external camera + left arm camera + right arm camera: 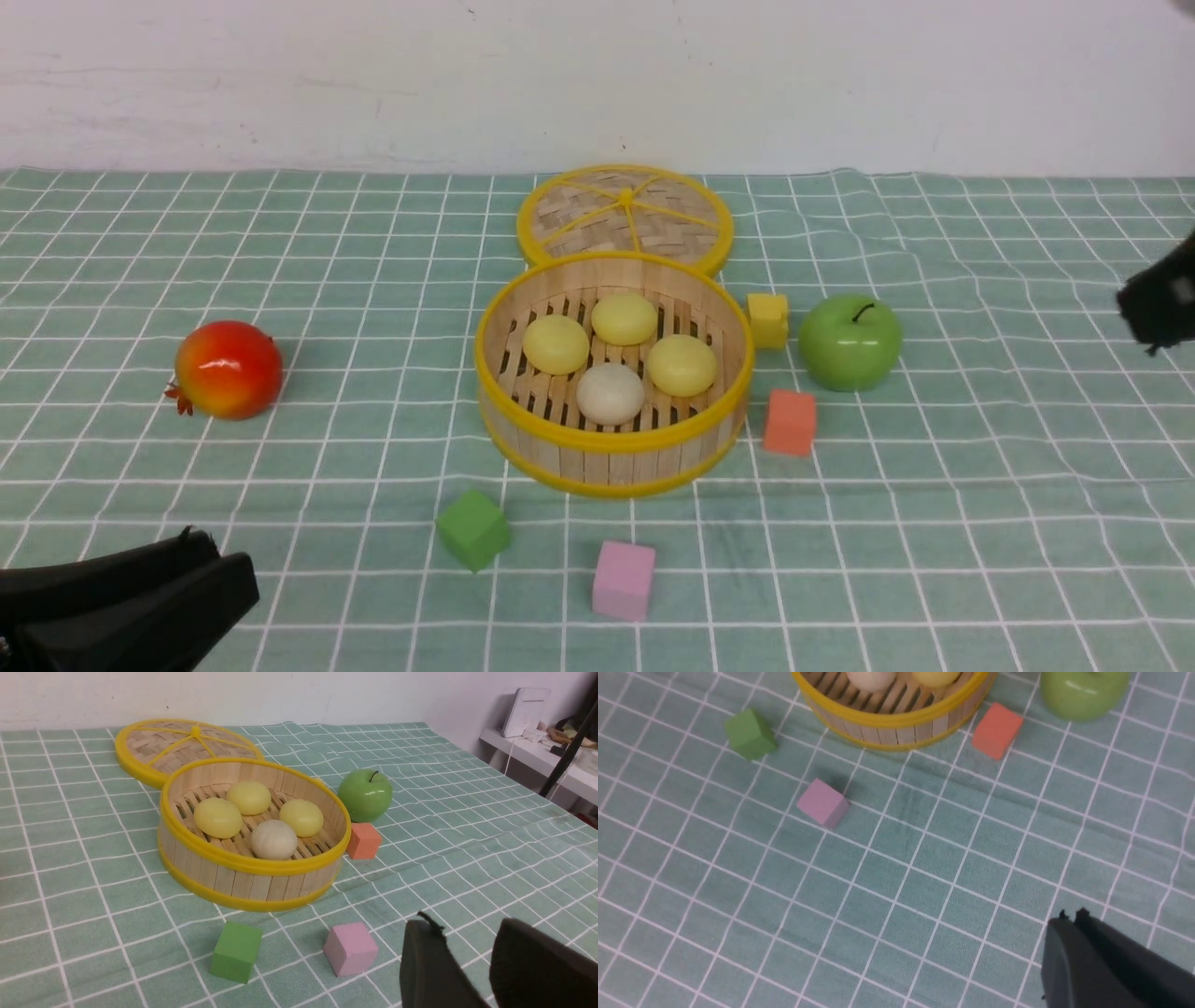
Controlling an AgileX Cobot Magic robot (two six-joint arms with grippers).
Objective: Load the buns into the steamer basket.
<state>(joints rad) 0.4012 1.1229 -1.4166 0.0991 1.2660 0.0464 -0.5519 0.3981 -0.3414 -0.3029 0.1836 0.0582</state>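
All four buns (611, 350) sit inside the steamer basket (613, 453) — nothing seems left — left hand (467, 970) parted and empty, right hand (1071, 921) pressed together, empty.

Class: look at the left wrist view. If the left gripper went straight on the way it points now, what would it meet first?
Depth is unclear, so it might meet or might slide past the pink cube, nearest ahead of the left gripper and empty, open jaws; the steamer basket holding the buns lies beyond.
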